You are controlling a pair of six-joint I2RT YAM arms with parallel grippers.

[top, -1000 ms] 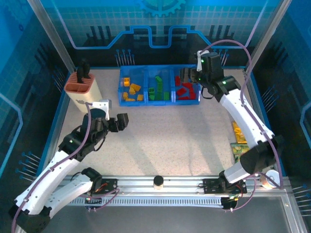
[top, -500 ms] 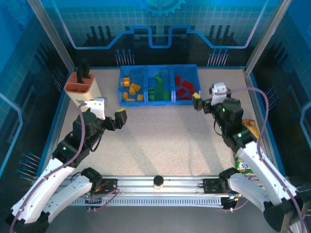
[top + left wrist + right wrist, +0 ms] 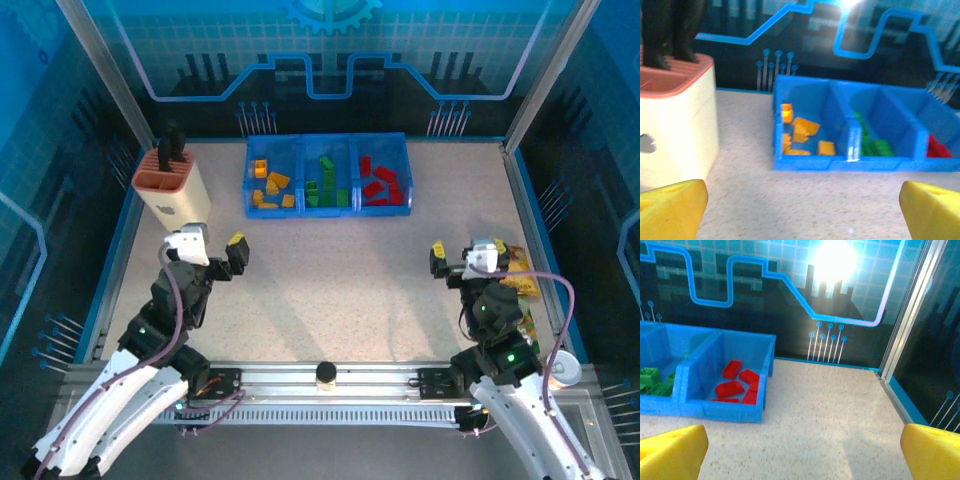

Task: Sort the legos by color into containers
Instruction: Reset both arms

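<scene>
Since a second ago the right gripper has drawn back from over the red end of the containers to a spot well in front of their right corner, and the left gripper has barely moved, still well in front of their left corner. The right gripper's yellow fingers are spread wide with nothing between them, one in each lower corner of the right wrist view, with bare table between. The left gripper's yellow fingers are parted just as widely and carry nothing. Both grippers face the containers, which stand at the far side of the table as one low blue tray of three adjoining bins. The yellow-orange legos lie in the left bin, the green legos in the middle bin and the red legos in the right bin; in the left wrist view one orange brick stands against that bin's left wall. No brick can be seen on the table in front of the containers. A beige holder with a terracotta top stands to the left of the containers, apart from them. Yellow-green snack packets lie well to the front right of the containers, just beside the right arm.
</scene>
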